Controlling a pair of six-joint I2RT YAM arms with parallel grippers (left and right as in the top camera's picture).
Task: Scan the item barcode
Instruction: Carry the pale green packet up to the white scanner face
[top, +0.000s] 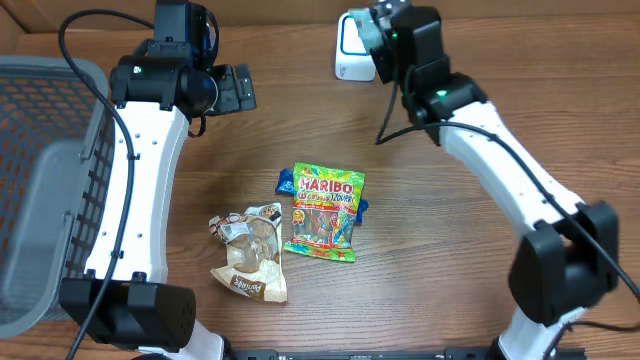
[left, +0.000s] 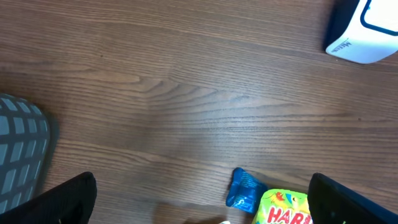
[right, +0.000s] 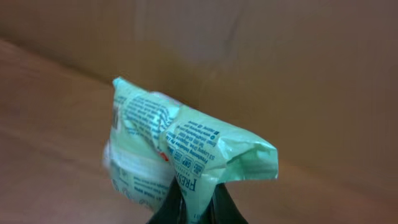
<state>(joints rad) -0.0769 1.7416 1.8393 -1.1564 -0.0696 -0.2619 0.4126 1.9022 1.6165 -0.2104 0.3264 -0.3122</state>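
Right gripper (right: 193, 202) clenched on a pale green packet (right: 180, 146), held up just beside the white scanner (top: 350, 48). Left gripper (top: 236, 88) released, jaws wide and empty, over the wooden table (top: 450, 250) near the candy bag (top: 323, 212).

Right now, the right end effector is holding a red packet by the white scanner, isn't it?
Not red: the packet in the right end effector is pale green, as the right wrist view shows. It is by the white scanner.
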